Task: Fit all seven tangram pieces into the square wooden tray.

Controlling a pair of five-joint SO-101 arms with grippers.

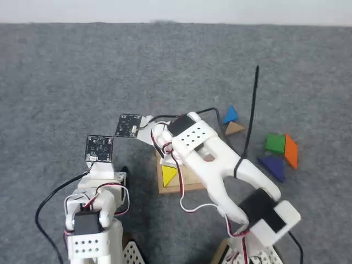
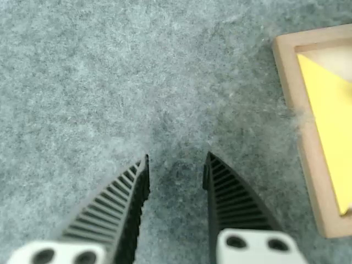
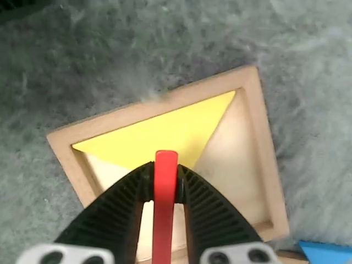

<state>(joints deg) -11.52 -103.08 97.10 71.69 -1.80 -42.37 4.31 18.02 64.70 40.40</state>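
Observation:
The square wooden tray (image 3: 148, 104) lies on the grey carpet with a large yellow triangle (image 3: 165, 132) flat inside it along one side. My right gripper (image 3: 165, 170) hangs just above the tray, shut on a thin red piece (image 3: 164, 209) held on edge between its fingers. In the high view the right arm (image 1: 203, 154) covers most of the tray (image 1: 181, 188), leaving the yellow triangle (image 1: 169, 175) showing. My left gripper (image 2: 177, 165) is open over bare carpet, with the tray (image 2: 291, 104) off to its side.
Loose pieces lie on the carpet right of the tray: a blue triangle (image 1: 230, 114), a brown triangle (image 1: 235, 128), a green square (image 1: 275, 143), an orange piece (image 1: 291, 150) and a dark blue triangle (image 1: 273, 166). A black cable (image 1: 252, 115) runs past them.

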